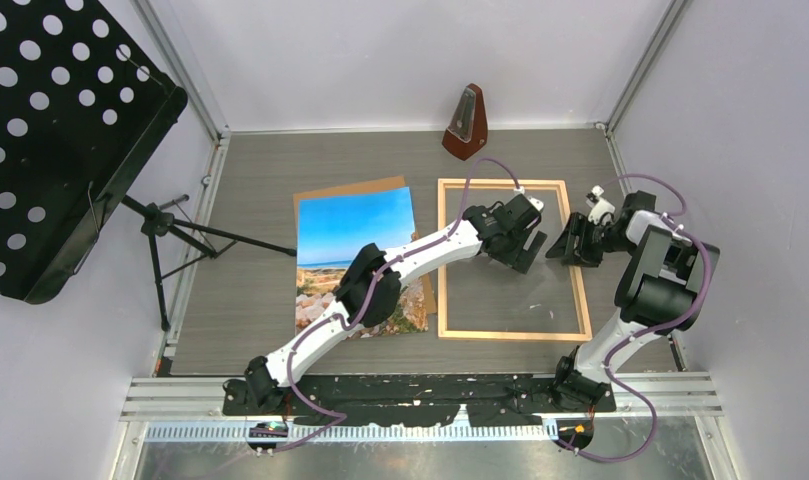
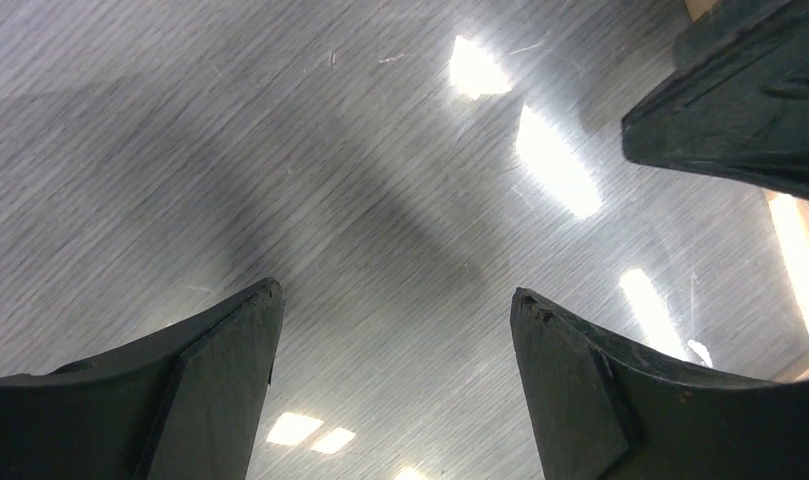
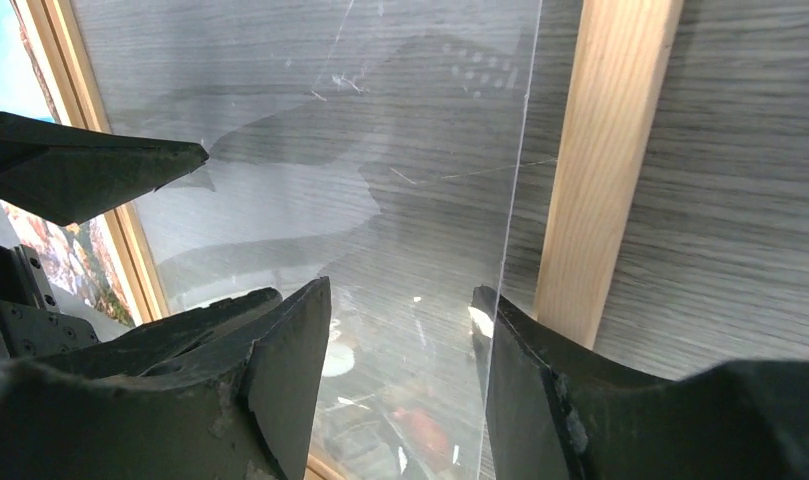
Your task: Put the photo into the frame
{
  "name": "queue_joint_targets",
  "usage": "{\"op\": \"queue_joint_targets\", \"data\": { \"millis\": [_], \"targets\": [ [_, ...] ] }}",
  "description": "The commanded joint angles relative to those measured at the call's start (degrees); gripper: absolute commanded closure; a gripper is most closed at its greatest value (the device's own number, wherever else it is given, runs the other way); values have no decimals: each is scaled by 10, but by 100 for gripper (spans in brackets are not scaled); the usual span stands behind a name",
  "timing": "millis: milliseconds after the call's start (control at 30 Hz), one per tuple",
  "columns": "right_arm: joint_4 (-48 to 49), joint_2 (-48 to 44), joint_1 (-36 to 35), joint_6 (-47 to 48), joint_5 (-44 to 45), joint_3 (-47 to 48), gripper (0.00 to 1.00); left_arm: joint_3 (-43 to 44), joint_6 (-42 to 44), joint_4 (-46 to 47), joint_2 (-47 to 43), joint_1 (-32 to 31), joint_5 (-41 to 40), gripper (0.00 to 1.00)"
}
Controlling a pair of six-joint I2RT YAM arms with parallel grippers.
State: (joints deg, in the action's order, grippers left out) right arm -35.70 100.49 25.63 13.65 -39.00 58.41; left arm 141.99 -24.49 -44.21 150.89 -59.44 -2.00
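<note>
The photo (image 1: 352,232) lies face up left of centre on the table, and my left arm crosses over its lower right part. The frame (image 1: 514,335) lies flat to its right, with a clear sheet (image 1: 510,295) inside it. My left gripper (image 1: 517,247) is open and empty, low over the sheet (image 2: 330,150) in the frame's upper half. My right gripper (image 1: 572,245) is open by the frame's right rail (image 3: 600,170). The sheet's right edge (image 3: 515,200) runs down to its right finger (image 3: 540,390). The photo's edge (image 3: 0,60) shows at the far left.
A brown backing board (image 1: 345,190) lies under the photo. A wooden metronome (image 1: 466,122) stands at the back. A black perforated music stand (image 1: 60,130) with its tripod (image 1: 170,240) stands at the left. Grey walls close in the table.
</note>
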Motion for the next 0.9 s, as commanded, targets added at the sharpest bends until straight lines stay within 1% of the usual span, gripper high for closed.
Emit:
{"op": "queue_joint_targets", "data": {
  "millis": [0,533,867],
  "targets": [
    [-8,-45,4,16,17,28,39,23,-11,-12,10,4,-3,15],
    [-25,-95,12,28,62,56,38,31,-17,-16,15,11,4,15],
    [-17,-115,14,37,73,47,38,33,-17,-19,11,9,4,15]
  ]
}}
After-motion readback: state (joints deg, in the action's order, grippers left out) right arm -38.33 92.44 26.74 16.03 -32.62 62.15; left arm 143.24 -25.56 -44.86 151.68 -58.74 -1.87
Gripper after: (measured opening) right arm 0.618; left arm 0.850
